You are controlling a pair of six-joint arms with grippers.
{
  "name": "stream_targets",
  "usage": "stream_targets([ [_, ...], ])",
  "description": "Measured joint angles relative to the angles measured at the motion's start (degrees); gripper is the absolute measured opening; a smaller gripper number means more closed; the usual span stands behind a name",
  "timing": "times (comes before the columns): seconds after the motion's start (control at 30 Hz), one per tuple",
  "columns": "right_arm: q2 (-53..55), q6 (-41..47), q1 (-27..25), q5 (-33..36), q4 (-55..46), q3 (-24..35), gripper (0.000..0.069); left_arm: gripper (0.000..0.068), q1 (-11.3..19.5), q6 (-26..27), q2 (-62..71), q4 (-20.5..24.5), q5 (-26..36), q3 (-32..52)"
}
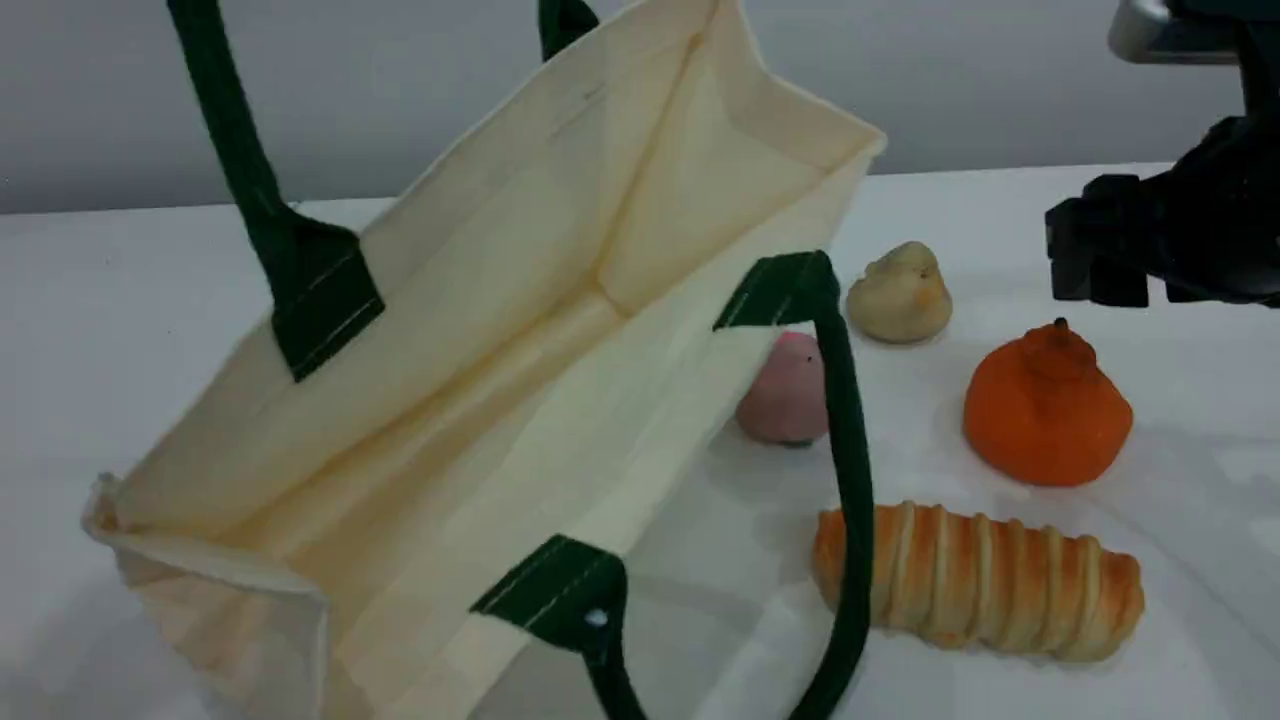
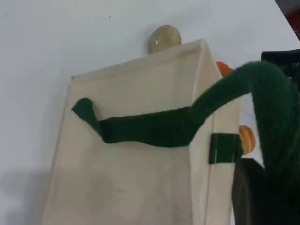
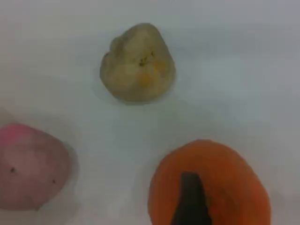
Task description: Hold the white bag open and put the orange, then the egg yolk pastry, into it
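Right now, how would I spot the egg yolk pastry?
Find the big green-handled white bag; four foods lie to its right. The egg yolk pastry is the farthest back: a small pale beige lump, unlike the pink ball, the orange and the striped loaf.

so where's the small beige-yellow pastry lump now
In the scene view the small beige-yellow pastry lump sits right of the cream canvas bag, behind the pink ball.

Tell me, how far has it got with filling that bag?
Done: the white bag stands open, its handle held up in the shut left jaws. In hand: the open right jaws hover over the orange. Left: orange and egg yolk pastry both sit on the table, outside.
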Motion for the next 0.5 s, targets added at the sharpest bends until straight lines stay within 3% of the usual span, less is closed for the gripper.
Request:
stream_targets([
  [0.5, 0.07, 0.0, 0.0, 4.93, -3.92, -1.45, 0.0475, 0.0067, 0.0, 0.15, 0.19, 0.11, -0.21, 0.0],
])
